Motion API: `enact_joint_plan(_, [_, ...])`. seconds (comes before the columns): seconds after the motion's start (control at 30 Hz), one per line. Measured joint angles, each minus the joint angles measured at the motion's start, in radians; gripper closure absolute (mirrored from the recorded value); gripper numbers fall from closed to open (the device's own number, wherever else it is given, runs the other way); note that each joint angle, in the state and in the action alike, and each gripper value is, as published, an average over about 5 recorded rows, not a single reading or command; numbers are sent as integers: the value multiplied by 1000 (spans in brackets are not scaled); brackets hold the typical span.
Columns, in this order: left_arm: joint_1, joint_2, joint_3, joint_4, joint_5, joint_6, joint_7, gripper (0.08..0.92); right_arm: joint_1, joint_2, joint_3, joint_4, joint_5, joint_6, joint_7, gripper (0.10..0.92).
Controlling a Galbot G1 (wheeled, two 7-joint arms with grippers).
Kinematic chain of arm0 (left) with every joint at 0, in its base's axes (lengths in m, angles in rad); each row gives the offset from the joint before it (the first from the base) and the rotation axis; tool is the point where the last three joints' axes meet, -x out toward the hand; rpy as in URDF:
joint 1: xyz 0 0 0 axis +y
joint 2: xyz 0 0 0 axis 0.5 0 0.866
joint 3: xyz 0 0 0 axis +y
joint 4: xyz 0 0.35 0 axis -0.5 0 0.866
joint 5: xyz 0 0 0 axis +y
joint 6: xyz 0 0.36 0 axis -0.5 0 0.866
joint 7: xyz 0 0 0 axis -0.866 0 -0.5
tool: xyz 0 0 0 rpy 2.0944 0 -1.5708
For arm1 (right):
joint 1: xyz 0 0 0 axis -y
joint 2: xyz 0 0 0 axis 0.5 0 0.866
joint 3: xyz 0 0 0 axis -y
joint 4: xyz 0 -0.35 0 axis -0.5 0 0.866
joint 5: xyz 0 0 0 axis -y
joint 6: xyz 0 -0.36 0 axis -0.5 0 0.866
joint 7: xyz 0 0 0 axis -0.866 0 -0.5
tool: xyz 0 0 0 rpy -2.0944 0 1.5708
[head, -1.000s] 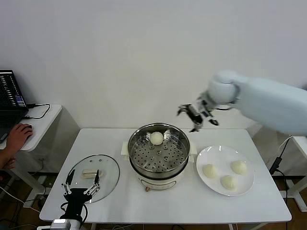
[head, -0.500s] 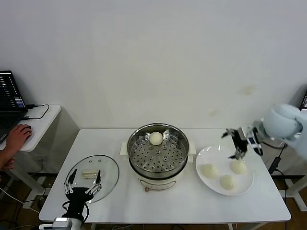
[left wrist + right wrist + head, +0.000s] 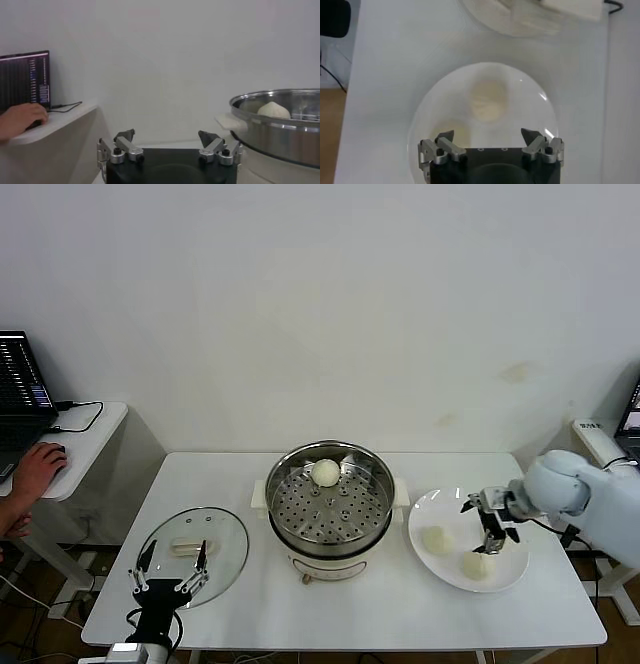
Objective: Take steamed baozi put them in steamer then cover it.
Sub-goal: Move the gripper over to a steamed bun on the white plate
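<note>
L gripper point(image 3: 170, 581) is idling at the table's point(image 3: 340, 609) near-left corner, jaws spread wide and holding nothing, hanging over the near rim of the glass lid point(image 3: 195, 549), which is lying flat on the left side. R gripper point(image 3: 487, 521) is working at the right side, hovering over the white plate point(image 3: 428, 512), jaws wide open and empty; can't tell from head view if the tips are touching a bun yet. Three steamed baozi are sitting on the plate per wrist view, two clear to see: one at plate centre point(image 3: 489, 99) just ahead of the open jaws, one nearer the rim point(image 3: 451, 133) beside one finger; a third seems to be hiding under the gripper in head view. In head view I'm reading the bun on the plate's near edge point(image 3: 476, 564) and the one toward the steamer side point(image 3: 436, 539). Judgement: buns are looking light, soft, squashy, skin prob slightly tacky, so I'd be taking one across its widest middle w/ gentle squeeze, not pinching the top. Steamer point(image 3: 330, 506) is sitting mid-table, uncovered, w/ one baozi point(image 3: 325, 473) already resting on the perforated tray at its far edge.
</note>
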Motion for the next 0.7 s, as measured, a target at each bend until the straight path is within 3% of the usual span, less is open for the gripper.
enact_joint_plan(0.7, [1,-6,-3,0,0,-1,0,177,-69,164,23,-159,-57,1,-6,221])
